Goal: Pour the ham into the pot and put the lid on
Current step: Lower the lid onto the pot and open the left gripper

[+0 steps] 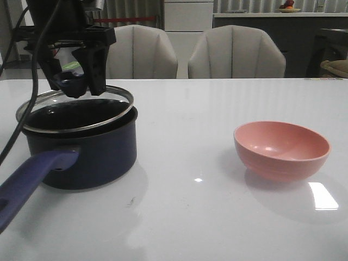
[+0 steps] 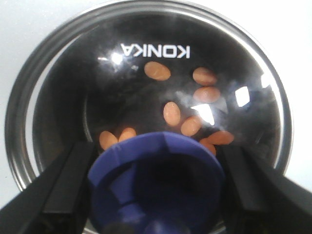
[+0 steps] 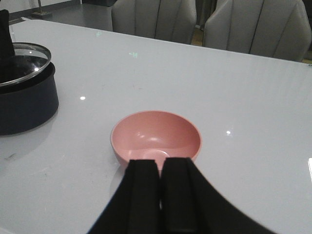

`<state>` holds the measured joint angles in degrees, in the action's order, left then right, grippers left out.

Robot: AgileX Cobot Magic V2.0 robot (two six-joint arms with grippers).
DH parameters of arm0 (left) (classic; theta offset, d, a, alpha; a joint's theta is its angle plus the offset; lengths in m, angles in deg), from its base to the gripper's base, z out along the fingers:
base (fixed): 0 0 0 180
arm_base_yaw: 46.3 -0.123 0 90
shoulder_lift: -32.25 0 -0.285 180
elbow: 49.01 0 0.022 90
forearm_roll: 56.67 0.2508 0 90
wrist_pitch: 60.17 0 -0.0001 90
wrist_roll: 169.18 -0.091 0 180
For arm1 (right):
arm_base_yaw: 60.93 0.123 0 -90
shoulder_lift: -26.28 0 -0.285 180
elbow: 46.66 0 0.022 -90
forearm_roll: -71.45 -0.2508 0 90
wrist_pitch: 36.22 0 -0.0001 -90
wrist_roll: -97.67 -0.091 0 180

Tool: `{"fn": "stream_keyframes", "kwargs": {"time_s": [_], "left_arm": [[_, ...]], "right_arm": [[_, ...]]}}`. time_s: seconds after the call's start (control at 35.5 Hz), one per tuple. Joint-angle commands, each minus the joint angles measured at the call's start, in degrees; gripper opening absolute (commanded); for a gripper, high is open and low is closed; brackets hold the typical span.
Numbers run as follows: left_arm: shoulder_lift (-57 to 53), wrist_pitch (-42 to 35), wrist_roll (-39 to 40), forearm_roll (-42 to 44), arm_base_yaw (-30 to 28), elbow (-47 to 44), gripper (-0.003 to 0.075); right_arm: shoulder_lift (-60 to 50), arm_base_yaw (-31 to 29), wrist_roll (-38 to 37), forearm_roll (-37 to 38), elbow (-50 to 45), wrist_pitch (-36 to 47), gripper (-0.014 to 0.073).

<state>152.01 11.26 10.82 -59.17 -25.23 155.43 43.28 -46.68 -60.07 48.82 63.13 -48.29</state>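
Glass lid [image 1: 76, 111] sits tilted on the pot [image 1: 81, 149], right edge up, left edge low at the rim, so not seated yet. Left gripper [image 1: 76, 81] is closed on the lid's blue knob [image 2: 156, 185], one finger on each side in the left wrist view. Ham [image 2: 171, 113] is already in the pot, orange slices visible through the glass on the black bottom. Pot stands at the left of the surface [image 1: 206, 217], handle [image 1: 32, 179] pointing near-left.

Pink bowl [image 1: 281, 149] at right looks empty, pour done. Right gripper [image 3: 160, 195] is held well back from the bowl, fingers together, holding nothing.

To do this step well: level the lid, centre its metal rim over the pot rim, lower straight down until it rests all round, then open and lift clear. Releasing while tilted risks the lid sliding off. Keep clear of the handle.
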Motion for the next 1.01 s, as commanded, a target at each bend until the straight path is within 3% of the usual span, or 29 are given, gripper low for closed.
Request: {"fn": "stream_keyframes", "kwargs": {"time_s": [0.0,0.79,0.9,0.99], "left_arm": [[-3.3,1.3,-0.9,-0.9,0.4,1.4,0.0333],[-0.8,1.3,-0.9,-1.8,0.4,1.4,0.0339],[-0.6,1.3,-0.9,-1.8,0.4,1.4,0.0383],[-0.6,1.3,-0.9,-1.8,0.4,1.4,0.0466]], "right_arm": [[0.5,0.1,0.1,-0.5,1.4,4.1,0.0146],[0.5,0.1,0.1,-0.5,1.4,4.1,0.0146],[0.5,0.1,0.1,-0.5,1.4,4.1,0.0146],[0.5,0.1,0.1,-0.5,1.4,4.1,0.0146]]}}
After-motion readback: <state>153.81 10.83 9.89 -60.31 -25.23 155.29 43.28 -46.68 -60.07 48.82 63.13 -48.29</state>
